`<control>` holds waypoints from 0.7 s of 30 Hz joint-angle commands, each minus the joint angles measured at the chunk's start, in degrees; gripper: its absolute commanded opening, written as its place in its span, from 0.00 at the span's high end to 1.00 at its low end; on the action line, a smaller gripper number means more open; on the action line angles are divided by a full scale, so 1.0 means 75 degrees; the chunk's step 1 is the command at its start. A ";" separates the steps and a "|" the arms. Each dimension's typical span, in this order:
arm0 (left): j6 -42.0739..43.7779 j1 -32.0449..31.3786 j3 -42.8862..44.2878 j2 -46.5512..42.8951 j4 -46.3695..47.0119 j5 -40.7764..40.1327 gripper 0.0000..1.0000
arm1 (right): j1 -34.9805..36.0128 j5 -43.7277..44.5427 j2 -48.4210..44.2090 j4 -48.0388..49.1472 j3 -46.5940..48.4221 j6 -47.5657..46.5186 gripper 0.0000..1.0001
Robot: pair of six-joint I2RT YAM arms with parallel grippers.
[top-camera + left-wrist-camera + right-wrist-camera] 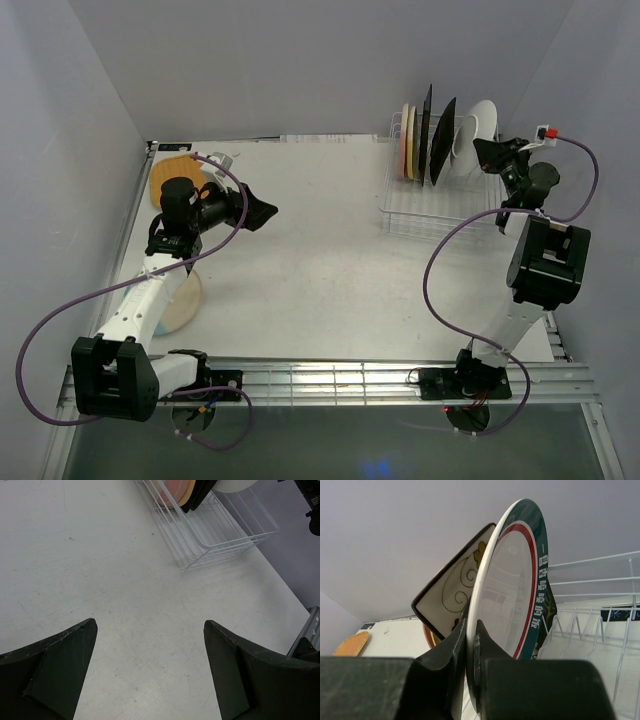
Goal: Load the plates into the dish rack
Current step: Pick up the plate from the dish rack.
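Top external view shows the counter [330,270] with the dish rack [440,210] at its far right corner, several plates on edge in it: round plates [407,140] at the left, then dark square plates [435,140]. Just beside these, a green-rimmed plate [478,125] leans tilted over the rack. Across the counter, well apart from the rack, an orange square plate [172,172] lies flat in the far left corner, and a round cream plate [188,300] lies partly under the left arm. The right end effector [470,645] pinches the green-rimmed plate's edge between narrow jaws, a cream floral square plate [452,592] close behind. The left end effector [150,630] hangs over bare counter, jaws wide, holding nothing.
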 commanded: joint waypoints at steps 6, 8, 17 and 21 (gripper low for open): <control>0.0085 0.0020 -0.0002 -0.0241 0.0052 0.0149 0.02 | -0.0038 -0.0029 0.0439 0.0964 0.0393 0.0163 0.92; 0.0085 0.0020 0.0010 -0.0241 0.0052 0.0149 0.02 | -0.0038 -0.0030 0.0545 0.1011 0.0381 0.0151 0.92; 0.0097 0.0020 -0.0002 -0.0276 0.0040 0.0160 0.02 | 0.0138 0.0228 0.0826 0.0415 0.0404 -0.0458 0.92; 0.0108 0.0020 -0.0014 -0.0288 0.0040 0.0160 0.02 | 0.0337 0.0427 0.0803 -0.0287 0.0568 -0.1206 0.92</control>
